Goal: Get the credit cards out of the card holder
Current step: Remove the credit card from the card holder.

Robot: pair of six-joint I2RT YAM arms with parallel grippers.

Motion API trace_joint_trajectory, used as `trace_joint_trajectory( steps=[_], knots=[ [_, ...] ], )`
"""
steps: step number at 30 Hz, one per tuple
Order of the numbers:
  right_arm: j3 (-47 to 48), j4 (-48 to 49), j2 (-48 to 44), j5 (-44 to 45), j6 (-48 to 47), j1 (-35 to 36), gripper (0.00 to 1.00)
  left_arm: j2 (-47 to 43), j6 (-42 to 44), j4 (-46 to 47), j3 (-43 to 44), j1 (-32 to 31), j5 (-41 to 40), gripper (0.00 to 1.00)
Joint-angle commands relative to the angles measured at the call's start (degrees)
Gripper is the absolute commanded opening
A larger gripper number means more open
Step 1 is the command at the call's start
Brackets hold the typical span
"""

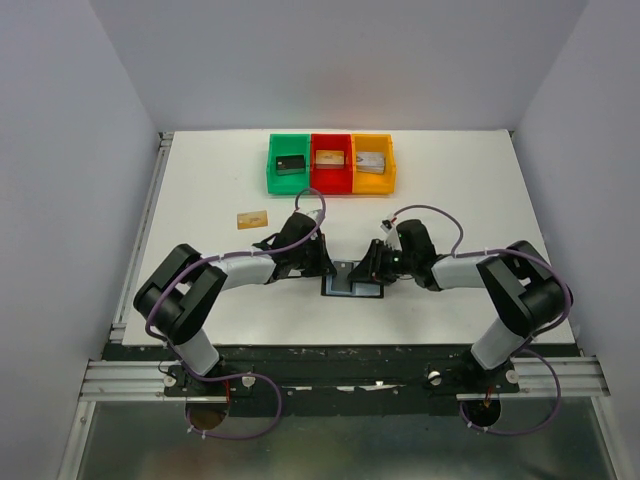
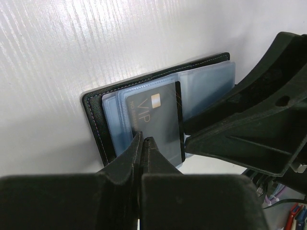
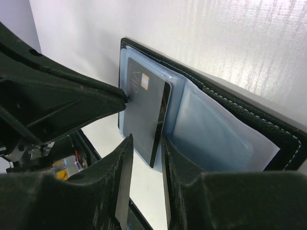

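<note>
Colour ref for you, operator:
- Card holder: black outer, pale stitch line along the edge.
- Inner pockets: glossy bluish-grey, see-thru.
- Card in pocket: black, w/ gold chip and gold "VIP" lettering.
- Loose card, far L: tan-gold.
- Table: white.
- Far side, L to R: green bin, red bin, orange bin.

Left arm, right arm: bulky black rounded joint housings, silver-grey tube links between them. Purple cables loop out below the bases and arc over each wrist. Left gripper, right gripper: matte black plastic, tapering wedge-shaped fingers, angular ribbed bodies.
</note>
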Motion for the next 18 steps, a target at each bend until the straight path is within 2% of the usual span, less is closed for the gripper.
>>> trace_joint_trajectory(
  steps=[1, 18],
  knots=[
    [0.1, 3.9, 2.1, -1.5, 1.5, -0.1, 0.38, -0.8, 0.4, -2.1, 0.3, -0.3, -2.5, 0.01],
    [0.7, 3.6, 3.3, -1.5, 1.2, -0.2, 0.38, -4.3, 0.8, -2.0, -0.7, -0.4, -4.1, 0.02]
  ],
)
